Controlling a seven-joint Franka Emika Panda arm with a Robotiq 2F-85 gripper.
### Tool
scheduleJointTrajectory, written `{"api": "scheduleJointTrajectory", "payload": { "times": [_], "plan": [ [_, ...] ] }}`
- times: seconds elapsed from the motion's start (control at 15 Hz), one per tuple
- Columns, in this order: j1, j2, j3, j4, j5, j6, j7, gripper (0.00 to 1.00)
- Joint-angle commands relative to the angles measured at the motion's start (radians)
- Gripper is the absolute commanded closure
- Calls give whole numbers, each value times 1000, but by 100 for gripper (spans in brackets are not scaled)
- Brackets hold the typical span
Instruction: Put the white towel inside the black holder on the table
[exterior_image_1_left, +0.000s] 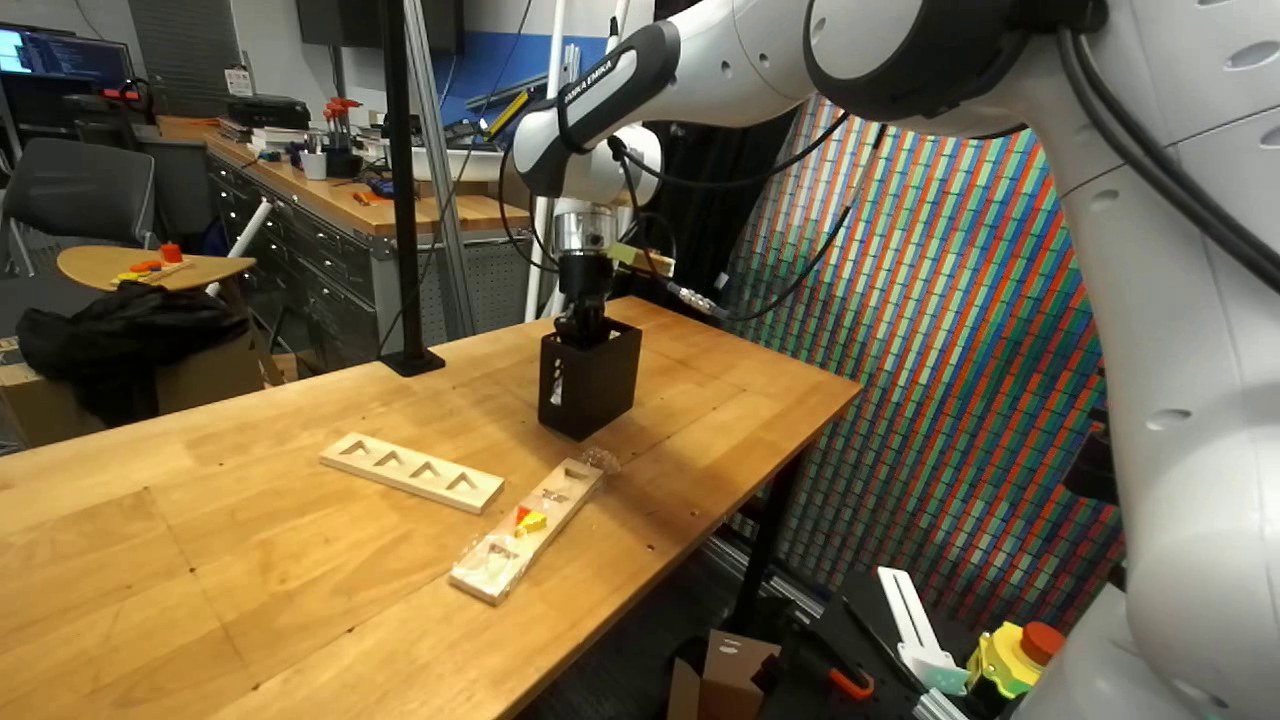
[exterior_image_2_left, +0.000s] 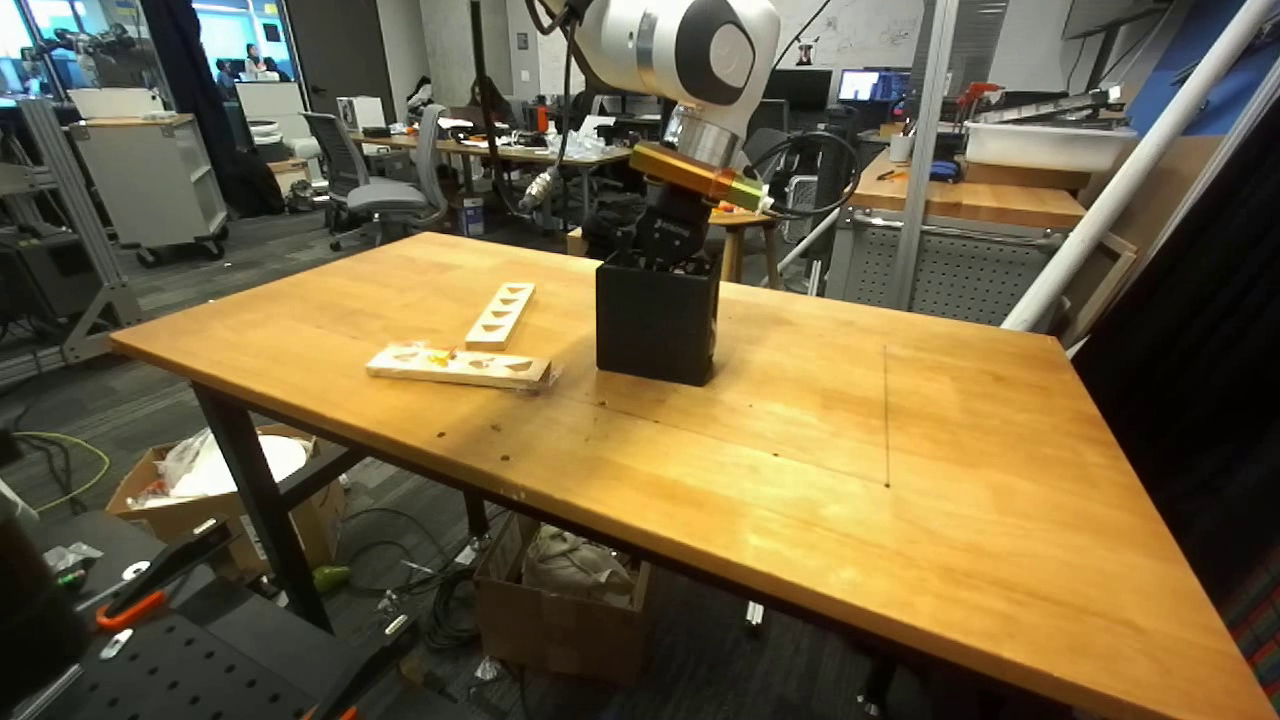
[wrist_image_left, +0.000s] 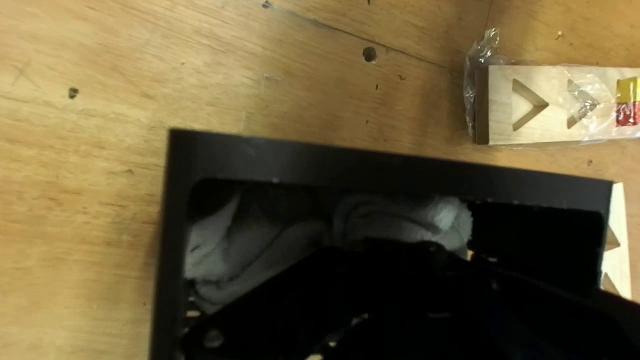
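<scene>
The black holder (exterior_image_1_left: 612, 388) (exterior_image_2_left: 655, 325) stands upright on the wooden table (exterior_image_1_left: 250, 620) (exterior_image_2_left: 960, 540); its rim (wrist_image_left: 320, 157) frames the opening in the wrist view. Crumpled folds of the white towel (wrist_image_left: 452, 220) lie inside it, and a bit of white towel (exterior_image_1_left: 557, 385) shows through a side cutout in an exterior view. From above, my gripper (wrist_image_left: 400, 250) reaches down into the opening, jaws together amid the folds. The holder's walls hide the fingertips in both exterior views. Deep shadow keeps me from seeing whether cloth is pinched between them.
Beside the holder lie two pale wooden strips: a bare strip (exterior_image_1_left: 412, 472) (exterior_image_2_left: 501, 316) and a plastic-wrapped strip (exterior_image_1_left: 528, 530) (exterior_image_2_left: 458, 366) (wrist_image_left: 555, 105) with red and yellow pieces. A black post base (exterior_image_1_left: 412, 361) sits at a table edge.
</scene>
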Motion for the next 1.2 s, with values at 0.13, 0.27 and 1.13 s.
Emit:
{"api": "scheduleJointTrajectory", "payload": {
  "times": [0.13, 0.27, 1.13],
  "plan": [
    [-19, 51, 20, 50, 45, -29, -3, 100],
    [-20, 50, 21, 51, 55, -31, -2, 100],
    [-11, -146, -4, 47, 39, -84, 35, 100]
  ]
}}
